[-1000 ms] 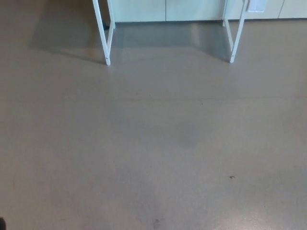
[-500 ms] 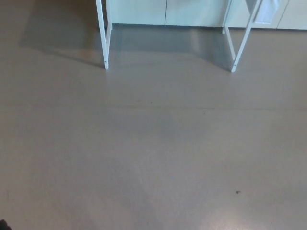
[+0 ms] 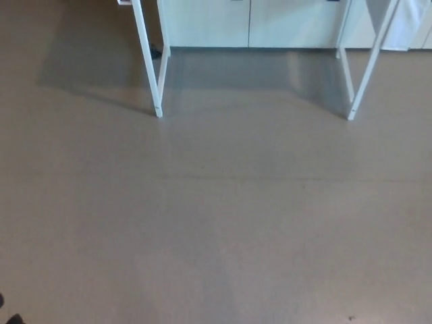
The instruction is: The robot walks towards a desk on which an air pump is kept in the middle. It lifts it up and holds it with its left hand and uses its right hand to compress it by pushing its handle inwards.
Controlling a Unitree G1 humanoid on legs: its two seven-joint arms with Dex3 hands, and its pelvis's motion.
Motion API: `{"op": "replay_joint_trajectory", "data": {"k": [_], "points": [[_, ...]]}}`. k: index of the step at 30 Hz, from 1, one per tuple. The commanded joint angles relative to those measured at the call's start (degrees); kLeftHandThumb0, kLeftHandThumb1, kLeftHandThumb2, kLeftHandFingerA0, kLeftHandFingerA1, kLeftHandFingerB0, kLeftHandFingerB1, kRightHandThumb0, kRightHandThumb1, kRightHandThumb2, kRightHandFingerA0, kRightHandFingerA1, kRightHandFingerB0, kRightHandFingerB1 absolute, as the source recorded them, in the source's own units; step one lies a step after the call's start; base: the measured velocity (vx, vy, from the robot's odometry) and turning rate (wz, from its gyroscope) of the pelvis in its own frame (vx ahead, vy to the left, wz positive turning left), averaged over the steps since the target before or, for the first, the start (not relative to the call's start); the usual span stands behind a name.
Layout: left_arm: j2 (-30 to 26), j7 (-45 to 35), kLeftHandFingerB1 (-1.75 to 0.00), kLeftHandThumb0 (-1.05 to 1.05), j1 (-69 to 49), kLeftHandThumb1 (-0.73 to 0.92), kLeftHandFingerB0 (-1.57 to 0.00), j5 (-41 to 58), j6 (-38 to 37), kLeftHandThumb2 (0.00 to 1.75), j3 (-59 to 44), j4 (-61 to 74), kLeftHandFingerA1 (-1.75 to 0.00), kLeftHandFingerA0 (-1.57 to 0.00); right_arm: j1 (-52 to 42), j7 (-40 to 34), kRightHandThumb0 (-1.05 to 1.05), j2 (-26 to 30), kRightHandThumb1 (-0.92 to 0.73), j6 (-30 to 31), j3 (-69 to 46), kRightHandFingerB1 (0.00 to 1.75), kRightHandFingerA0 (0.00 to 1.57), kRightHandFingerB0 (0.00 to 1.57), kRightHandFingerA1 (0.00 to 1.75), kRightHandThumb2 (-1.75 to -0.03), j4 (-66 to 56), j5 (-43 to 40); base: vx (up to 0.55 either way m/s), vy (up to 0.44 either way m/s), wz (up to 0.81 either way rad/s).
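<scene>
Only small black rounded bit of robot body (image 3: 5, 317) visible at bottom-left corner; too little to identify.

No arm or hand clearly in view, only a small dark shape (image 3: 5, 316) at the lower left corner, too little to identify

Floor (image 3: 216, 223) plain grey-brown, no pattern, tiny dark speck near bottom. Counter legs (image 3: 150, 61) white. Cabinet fronts (image 3: 250, 23) behind pale off-white, greyish shadow underneath.

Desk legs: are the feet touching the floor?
Touching. Head view shows the left desk leg and right desk leg both ending flush on the floor, no gap under either foot.
</scene>
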State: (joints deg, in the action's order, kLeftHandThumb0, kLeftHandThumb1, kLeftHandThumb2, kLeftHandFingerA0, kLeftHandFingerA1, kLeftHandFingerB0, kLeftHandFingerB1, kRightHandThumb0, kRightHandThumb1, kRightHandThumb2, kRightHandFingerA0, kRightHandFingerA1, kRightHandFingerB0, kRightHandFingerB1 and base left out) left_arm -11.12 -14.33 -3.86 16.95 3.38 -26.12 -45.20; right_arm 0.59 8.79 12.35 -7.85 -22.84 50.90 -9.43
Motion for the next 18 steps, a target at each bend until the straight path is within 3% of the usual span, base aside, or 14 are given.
{"op": "replay_joint_trajectory", "data": {"k": [1, 11, 18], "points": [[-1.1, 0.4, -0.33, -0.14, -0.1, 0.76, -0.32, -0.5, -0.8, 0.62, 0.7, -0.1, -0.41, -0.40, 0.4, -0.6, -0.30, 0.6, -0.69, -0.9, 0.8, 0.39, 0.62, 0.47, 0.45, -0.60, 0.5, 0.0, 0.31, -0.029, -0.09], [-1.0, 0.7, -0.34, -0.14, -2.3, 0.74, -0.35, -0.7, -1.9, 0.61, 1.0, -0.5, -0.42, -0.44, -0.1, -0.5, -0.28, 1.0, -0.69, -1.8, 1.3, 0.39, 0.62, 0.47, 0.45, -0.60, 2.6, 0.0, 0.41, 0.147, -0.20], [-0.6, -2.1, -0.34, -0.13, -8.4, 0.77, -0.33, -1.1, -5.6, 0.62, 2.1, -2.2, -0.41, -0.39, -5.4, 0.9, -0.28, 1.6, -0.73, -3.0, 2.5, 0.39, 0.59, 0.45, 0.45, -0.61, 2.3, 0.5, 0.41, 0.138, 0.08]]}}
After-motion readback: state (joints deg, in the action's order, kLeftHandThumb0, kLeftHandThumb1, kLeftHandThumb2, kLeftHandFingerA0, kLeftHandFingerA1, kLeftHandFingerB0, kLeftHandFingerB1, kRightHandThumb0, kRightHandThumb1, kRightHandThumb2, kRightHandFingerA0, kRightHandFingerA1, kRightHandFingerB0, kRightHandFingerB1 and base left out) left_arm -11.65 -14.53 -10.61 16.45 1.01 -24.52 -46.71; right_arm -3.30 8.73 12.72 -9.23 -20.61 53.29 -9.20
